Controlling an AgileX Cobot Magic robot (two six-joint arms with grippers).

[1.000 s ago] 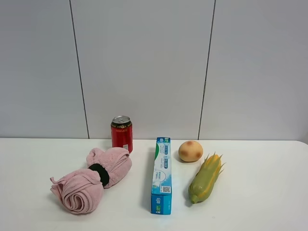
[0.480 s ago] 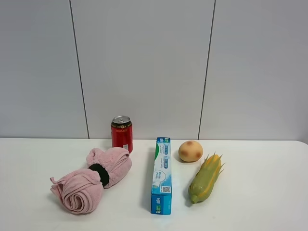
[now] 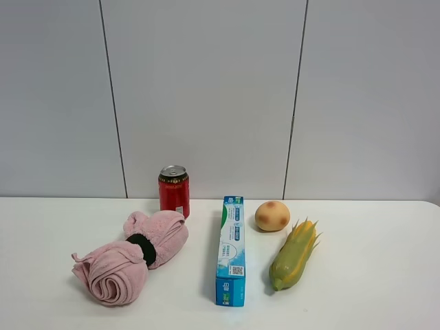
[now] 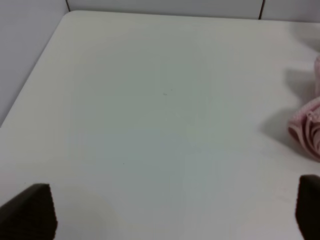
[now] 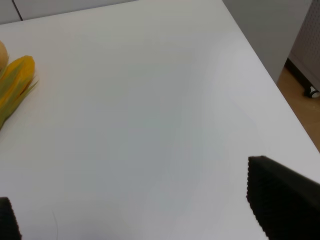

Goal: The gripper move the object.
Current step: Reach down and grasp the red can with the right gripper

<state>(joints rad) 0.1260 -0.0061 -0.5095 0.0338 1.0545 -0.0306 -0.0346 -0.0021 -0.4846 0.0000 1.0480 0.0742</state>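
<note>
The red drink can (image 3: 174, 190) stands upright at the back of the white table (image 3: 371, 275), behind the pink towel. Neither arm shows in the exterior high view. In the left wrist view my left gripper (image 4: 170, 212) is open, its black fingertips (image 4: 27, 210) wide apart over bare table, with the towel's edge (image 4: 307, 132) off to one side. In the right wrist view my right gripper (image 5: 145, 215) is open over bare table, one black fingertip (image 5: 282, 200) large in view, the corn (image 5: 12, 85) far off. The can is out of both wrist views.
A rolled pink towel (image 3: 130, 258) lies front left of the can. A long blue-green box (image 3: 232, 249) lies in the middle, a potato (image 3: 272, 215) and a corn cob (image 3: 295, 253) to its right. The table's right edge (image 5: 265, 65) drops to the floor.
</note>
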